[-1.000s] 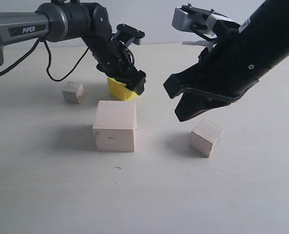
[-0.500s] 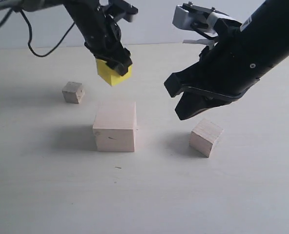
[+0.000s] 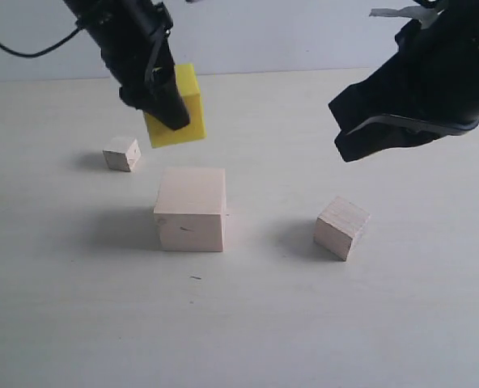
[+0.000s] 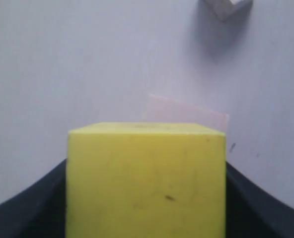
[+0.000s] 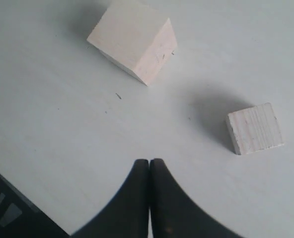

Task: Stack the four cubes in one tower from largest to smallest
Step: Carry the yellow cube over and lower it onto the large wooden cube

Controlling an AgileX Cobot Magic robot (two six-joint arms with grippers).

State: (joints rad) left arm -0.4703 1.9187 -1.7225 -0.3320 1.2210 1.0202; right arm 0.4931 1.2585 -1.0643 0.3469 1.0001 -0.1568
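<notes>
fig. left pincer (image 3: pixel 168 113), jaws spread wide and clamped on the bright yellow cube (image 3: pixel 189 105), holds it tilted in the air, clear of the pale table (image 3: pixel 247 323). the cube hangs just behind and above the large pale bare-wood cube (image 3: pixel 191 208), which rests on the table. the small wooden cube (image 3: pixel 122 153) sits to the left, and the medium wooden cube (image 3: pixel 341 228) sits well apart to the right. right pincer (image 5: pixel 149 171), fingers pressed together and holding nothing, hovers above the table near the medium cube.
</notes>
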